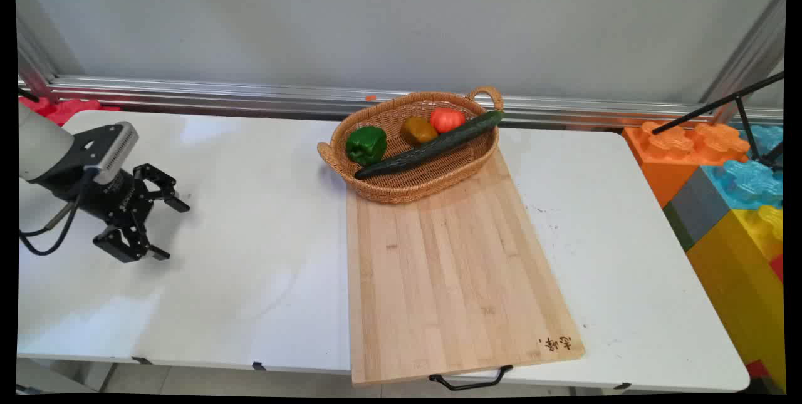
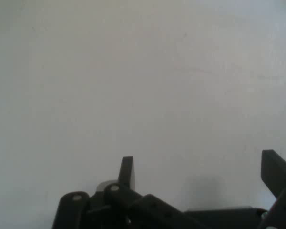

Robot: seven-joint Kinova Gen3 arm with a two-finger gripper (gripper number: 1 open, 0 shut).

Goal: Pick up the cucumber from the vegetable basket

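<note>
Tool (image 1: pixel 170 228): fingers spread, holding nothing, over the bare left part of the worktop (image 1: pixel 250 235).
Basket (image 1: pixel 401 188): well right of the tool, on the far end of the cutting board (image 1: pixel 451 279).
Contents: cucumber (image 1: pixel 432 144), green pepper (image 1: pixel 366 144), tomato (image 1: pixel 447 119), small brownish-yellow vegetable.

Layout as I saw it from the console

A board (image 1: pixel 451 272) lay on the table (image 1: pixel 263 235), right of centre, its near end reaching the table's near edge, where a handle (image 1: pixel 471 381) stuck out. A basket (image 1: pixel 410 186) sat on the board's far end, partly overhanging the board's left side. In it I saw a cucumber (image 1: pixel 432 145) lying across from the near left to the far right rim, a pepper (image 1: pixel 366 145) at the left, and two smaller vegetables (image 1: pixel 432 125) behind the cucumber. My gripper (image 1: pixel 169 228) hung over the table's left part, well apart from the board. Blocks (image 1: pixel 727 191) stood off the table's right end. A wall (image 1: pixel 401 22) ran behind everything.
</note>
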